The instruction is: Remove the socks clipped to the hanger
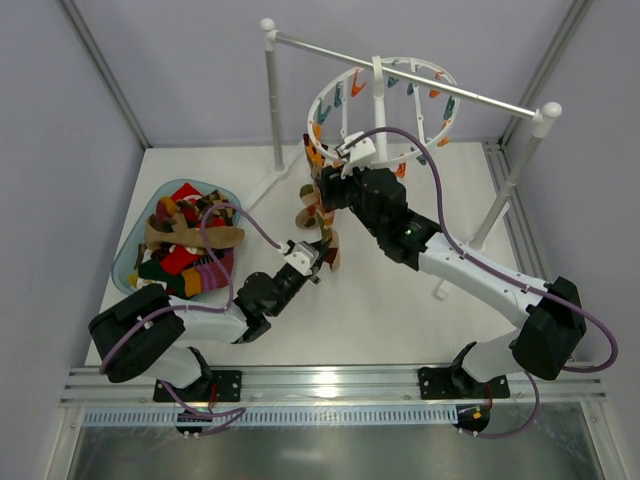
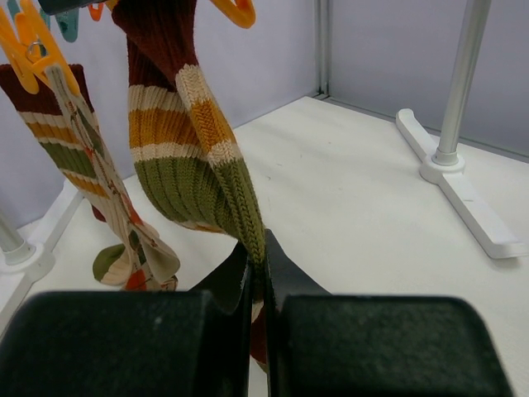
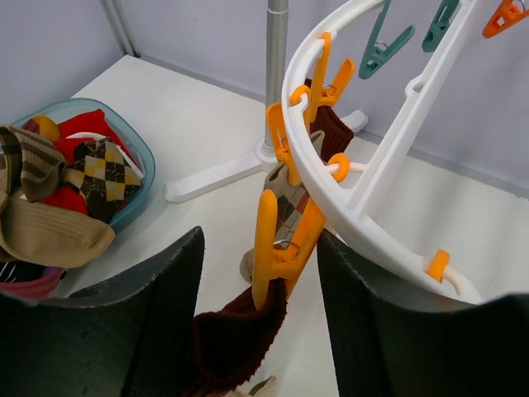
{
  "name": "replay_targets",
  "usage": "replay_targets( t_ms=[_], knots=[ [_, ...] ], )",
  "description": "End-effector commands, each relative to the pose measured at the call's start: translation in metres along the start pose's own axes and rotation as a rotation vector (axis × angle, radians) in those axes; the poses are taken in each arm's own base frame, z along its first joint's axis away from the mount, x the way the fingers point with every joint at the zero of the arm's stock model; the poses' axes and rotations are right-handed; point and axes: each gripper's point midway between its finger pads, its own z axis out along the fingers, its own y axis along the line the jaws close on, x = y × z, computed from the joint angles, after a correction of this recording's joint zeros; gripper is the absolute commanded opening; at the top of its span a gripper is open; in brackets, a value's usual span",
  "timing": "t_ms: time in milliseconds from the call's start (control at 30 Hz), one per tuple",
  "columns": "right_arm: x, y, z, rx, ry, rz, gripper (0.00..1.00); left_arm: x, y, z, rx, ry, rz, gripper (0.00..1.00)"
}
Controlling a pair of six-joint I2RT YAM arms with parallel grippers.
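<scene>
Near far edge, centre: hanger [image 3: 405,124]. Striped sock [image 2: 190,165], clipped on it, is pinched at lower end by closed left gripper [image 2: 258,248]. Orange clip [image 3: 266,219] holding maroon sock [image 3: 235,339] is straddled by half-open right gripper [image 3: 260,241], nothing gripped.

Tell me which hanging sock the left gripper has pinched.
The striped sock banded maroon, cream, orange and olive: the left gripper is shut on its lower end. The patterned sock beside it hangs free.
</scene>
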Motion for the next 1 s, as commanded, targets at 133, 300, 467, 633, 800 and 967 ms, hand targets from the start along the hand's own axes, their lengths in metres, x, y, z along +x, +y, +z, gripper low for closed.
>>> replay_targets(
  t_ms=[133, 300, 467, 633, 800, 967],
  knots=[
    [-0.037, -0.014, 0.005, 0.083, -0.136, 0.029, 0.38, -0.019, 0.001, 0.0, 0.007, -0.074, -0.018, 0.0],
    [-0.037, -0.016, 0.007, 0.102, -0.137, 0.028, 0.04, -0.018, 0.001, 0.0, 0.005, -0.073, -0.016, 0.0],
    [-0.041, -0.021, 0.003, 0.12, -0.171, 0.042, 0.04, -0.015, 0.003, 0.001, -0.007, -0.056, -0.005, 0.0],
    [-0.044, -0.023, -0.001, 0.128, -0.177, 0.045, 0.12, -0.013, 0.018, -0.001, -0.084, -0.031, 0.007, 0.0],
    [-0.041, -0.022, -0.004, 0.116, -0.169, 0.042, 0.74, -0.001, 0.044, 0.002, -0.161, 0.049, -0.022, 0.0],
    [-0.037, -0.022, -0.013, 0.101, -0.166, 0.04, 0.99, 0.022, 0.09, 0.001, -0.276, 0.163, -0.127, 0.0]
  ],
)
